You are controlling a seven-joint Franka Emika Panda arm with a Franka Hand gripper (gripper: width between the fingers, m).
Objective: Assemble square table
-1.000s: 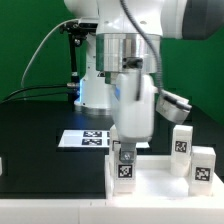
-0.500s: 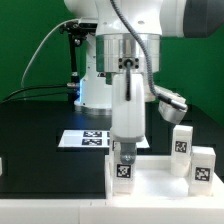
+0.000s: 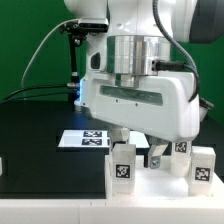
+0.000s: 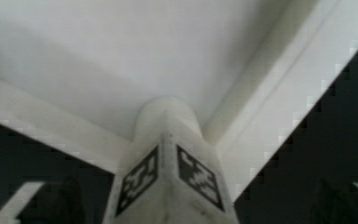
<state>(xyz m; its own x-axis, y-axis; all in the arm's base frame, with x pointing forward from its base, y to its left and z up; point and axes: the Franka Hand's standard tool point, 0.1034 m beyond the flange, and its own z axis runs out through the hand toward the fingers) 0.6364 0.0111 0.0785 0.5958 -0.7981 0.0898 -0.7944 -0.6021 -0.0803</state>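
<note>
Wrist rotated broadside since the earlier frame; gripper [image 3: 135, 142] above the leg [image 3: 123, 166] on the tabletop [image 3: 160, 185], jaws open.

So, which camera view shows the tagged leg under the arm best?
The wrist view: the leg fills the middle, standing on the tabletop, two tag faces visible. The exterior view shows the same leg small, one tag facing the camera, its top in plain view.

backdrop: green wall [image 3: 30, 50] | surface: black table [image 3: 40, 125] (matte)
</note>
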